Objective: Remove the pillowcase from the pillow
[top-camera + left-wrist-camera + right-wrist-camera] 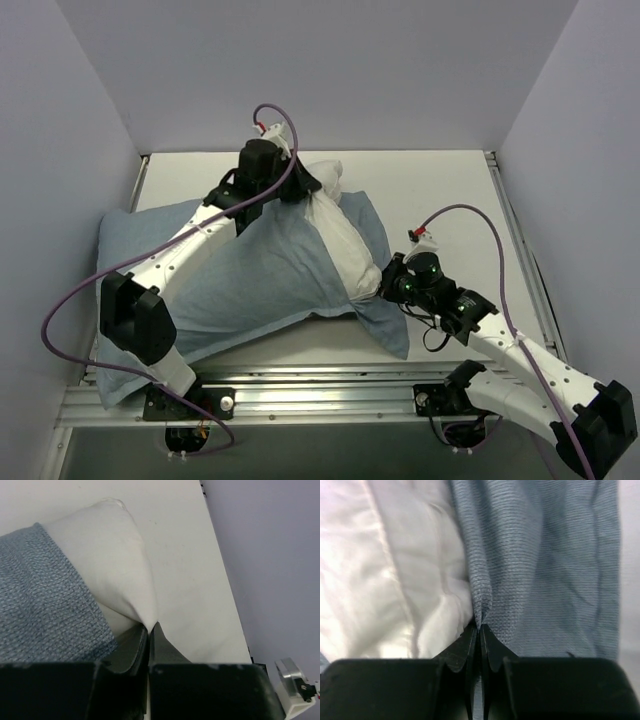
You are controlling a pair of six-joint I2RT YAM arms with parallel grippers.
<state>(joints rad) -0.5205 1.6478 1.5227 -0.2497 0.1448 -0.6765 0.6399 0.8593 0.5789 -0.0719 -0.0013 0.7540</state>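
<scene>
Nearest, the right end effector (pixel 386 284) is pinched tight on the open hem of the pillowcase (pixel 250 275), which lies blue-grey side up across the left and middle of the worktop (pixel 440 190). Farther back, the left end effector (pixel 298 186) is clamped on the far corner of the white pillow (pixel 345 240) where it pokes out at the right. This looks meant to anchor the pillow while the cover is drawn off.

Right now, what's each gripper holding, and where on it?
The left gripper is shut on the pillow, pinching its exposed white corner. The right gripper is shut on the pillowcase, pinching a fabric fold beside the bare pillow.
</scene>
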